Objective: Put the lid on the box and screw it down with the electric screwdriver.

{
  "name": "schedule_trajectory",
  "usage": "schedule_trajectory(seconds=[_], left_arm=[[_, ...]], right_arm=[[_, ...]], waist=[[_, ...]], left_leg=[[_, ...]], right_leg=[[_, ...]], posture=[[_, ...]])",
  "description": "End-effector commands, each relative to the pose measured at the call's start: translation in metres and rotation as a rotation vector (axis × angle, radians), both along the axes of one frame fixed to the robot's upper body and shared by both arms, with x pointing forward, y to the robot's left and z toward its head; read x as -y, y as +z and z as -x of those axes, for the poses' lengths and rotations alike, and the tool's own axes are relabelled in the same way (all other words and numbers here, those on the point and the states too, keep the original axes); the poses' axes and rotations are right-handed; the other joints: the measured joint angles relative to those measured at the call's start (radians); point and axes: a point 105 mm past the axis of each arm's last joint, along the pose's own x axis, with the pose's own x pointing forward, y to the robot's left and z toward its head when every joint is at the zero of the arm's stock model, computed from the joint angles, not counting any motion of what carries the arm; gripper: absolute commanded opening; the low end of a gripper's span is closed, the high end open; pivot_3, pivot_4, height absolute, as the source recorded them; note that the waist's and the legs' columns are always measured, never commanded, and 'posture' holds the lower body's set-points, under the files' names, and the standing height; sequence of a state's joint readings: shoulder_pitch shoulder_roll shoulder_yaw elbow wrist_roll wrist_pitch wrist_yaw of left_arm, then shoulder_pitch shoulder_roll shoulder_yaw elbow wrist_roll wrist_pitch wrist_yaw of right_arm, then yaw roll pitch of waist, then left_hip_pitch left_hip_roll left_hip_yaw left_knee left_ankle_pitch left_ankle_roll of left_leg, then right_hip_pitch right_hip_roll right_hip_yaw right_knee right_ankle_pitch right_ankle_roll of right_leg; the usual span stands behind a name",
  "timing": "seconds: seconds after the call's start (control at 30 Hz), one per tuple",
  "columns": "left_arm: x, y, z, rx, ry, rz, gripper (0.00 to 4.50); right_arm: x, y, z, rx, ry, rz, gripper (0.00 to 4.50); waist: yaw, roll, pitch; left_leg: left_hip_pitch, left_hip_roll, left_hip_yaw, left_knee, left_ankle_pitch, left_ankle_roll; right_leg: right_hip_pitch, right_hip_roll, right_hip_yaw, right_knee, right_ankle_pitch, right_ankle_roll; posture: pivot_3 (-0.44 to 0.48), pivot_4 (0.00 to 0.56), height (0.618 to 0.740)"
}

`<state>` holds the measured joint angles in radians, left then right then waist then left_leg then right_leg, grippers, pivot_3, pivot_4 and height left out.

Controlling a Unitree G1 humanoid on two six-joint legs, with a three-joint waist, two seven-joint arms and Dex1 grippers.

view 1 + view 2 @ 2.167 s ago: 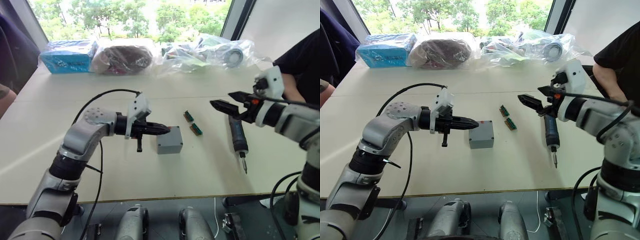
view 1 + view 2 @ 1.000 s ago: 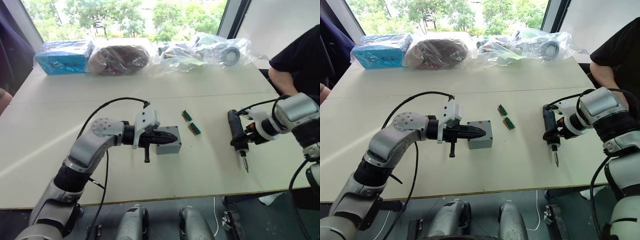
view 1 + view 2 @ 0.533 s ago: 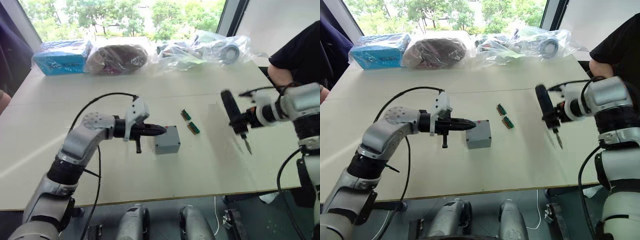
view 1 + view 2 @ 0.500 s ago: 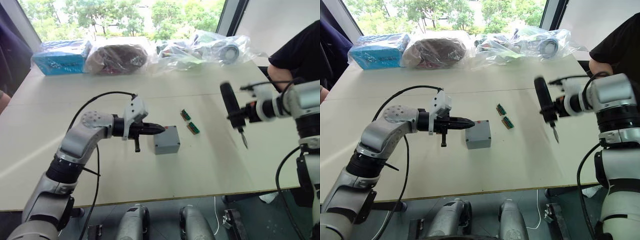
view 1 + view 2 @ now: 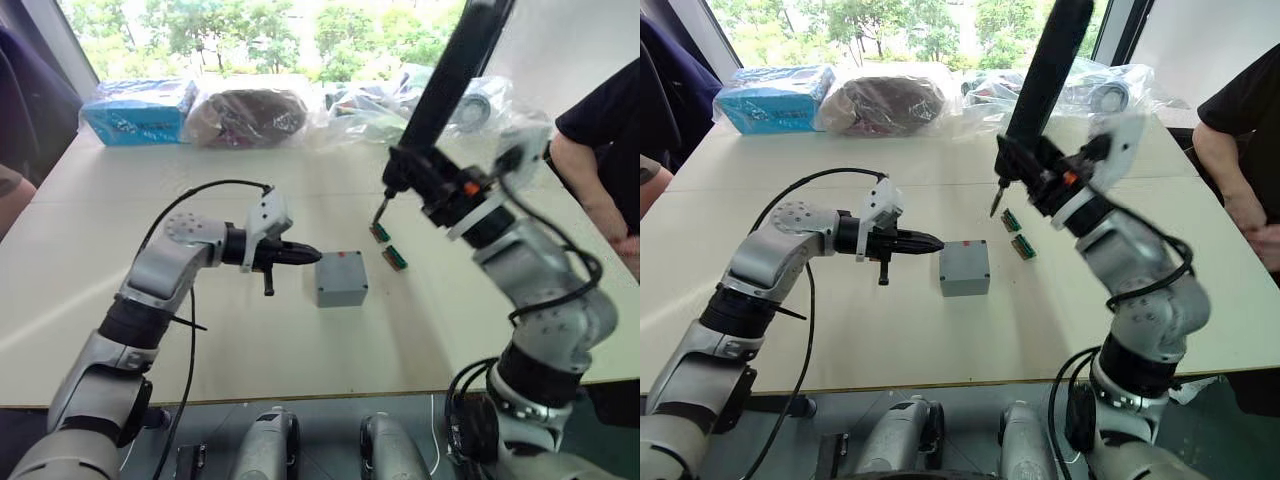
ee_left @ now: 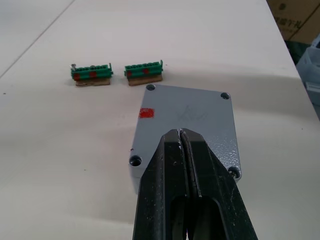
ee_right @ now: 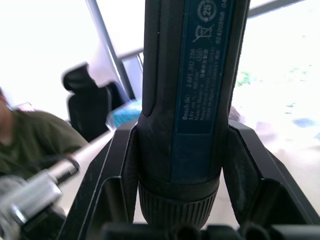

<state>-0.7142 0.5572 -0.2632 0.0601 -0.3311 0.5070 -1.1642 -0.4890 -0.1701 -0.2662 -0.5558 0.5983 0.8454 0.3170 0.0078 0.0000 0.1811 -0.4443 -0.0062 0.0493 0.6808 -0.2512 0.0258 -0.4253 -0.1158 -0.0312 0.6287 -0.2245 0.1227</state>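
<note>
A: Looking down from the head view, where are things?
B: The box sits on the table, the lid already on it. The left hand, pinched shut and empty, hovers beside it.

A: And the wrist views?
B: The right hand clamps the electric screwdriver, bit angled down toward the box, likely ready for the corner screws.

The upper end of the electric screwdriver is cut off by the top edge of both eye views. The near edge of the lid is hidden behind the left gripper. The interior of the box is concealed by the lid. A person is blurred in the right wrist view.
</note>
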Motion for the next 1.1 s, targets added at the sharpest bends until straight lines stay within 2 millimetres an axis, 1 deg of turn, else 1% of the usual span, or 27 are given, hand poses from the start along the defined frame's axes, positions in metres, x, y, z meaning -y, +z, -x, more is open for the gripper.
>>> schedule_trajectory(seconds=[0.03,0.17,0.33,0.4,0.57,1.1], left_arm=[[0.009,0.011,0.000,0.050,-0.035,0.003,0.00],[0.013,0.005,0.001,0.053,-0.053,-0.026,0.00],[0.010,-0.015,0.000,0.073,-0.068,-0.118,0.00],[0.010,-0.018,-0.001,0.080,-0.070,-0.130,0.00],[0.012,-0.017,-0.002,0.075,-0.065,-0.110,0.00],[0.012,-0.021,-0.002,0.065,-0.057,-0.103,0.00]], right_arm=[[-0.013,0.012,0.010,0.144,-0.012,0.006,1.79],[-0.024,0.001,0.009,0.154,0.003,0.035,1.79],[-0.032,-0.013,0.006,0.153,0.005,0.069,1.79],[-0.034,-0.017,0.005,0.155,0.004,0.088,1.79],[-0.030,-0.030,-0.001,0.149,-0.032,0.118,1.79],[-0.031,-0.053,-0.010,0.116,-0.067,0.120,1.79]], waist=[[-0.004,0.000,0.000],[-0.010,0.000,0.000],[-0.018,0.000,0.000],[-0.018,0.000,0.000],[-0.017,0.000,0.000],[-0.018,0.000,0.000]], left_leg=[[0.000,0.000,0.000,0.000,0.000,0.000],[0.000,0.001,0.000,0.000,0.000,0.000],[0.000,0.001,-0.001,0.000,0.000,0.000],[0.000,0.001,-0.001,-0.001,0.000,0.000],[0.000,0.002,-0.001,-0.001,0.000,0.000],[0.001,0.002,-0.001,0.000,0.000,0.000]], right_leg=[[0.000,0.001,0.000,0.000,0.000,0.000],[0.000,0.002,0.000,0.000,0.000,0.000],[0.000,0.002,0.000,0.000,0.000,0.000],[0.000,0.002,0.000,0.000,0.000,0.000],[0.000,0.002,0.000,0.000,0.000,0.000],[0.001,0.002,0.000,0.000,0.000,0.000]], posture=[[0.000,0.150,0.740],[0.000,0.150,0.740],[0.000,0.150,0.740],[0.000,0.150,0.740],[0.000,0.150,0.740],[0.000,0.150,0.740]])
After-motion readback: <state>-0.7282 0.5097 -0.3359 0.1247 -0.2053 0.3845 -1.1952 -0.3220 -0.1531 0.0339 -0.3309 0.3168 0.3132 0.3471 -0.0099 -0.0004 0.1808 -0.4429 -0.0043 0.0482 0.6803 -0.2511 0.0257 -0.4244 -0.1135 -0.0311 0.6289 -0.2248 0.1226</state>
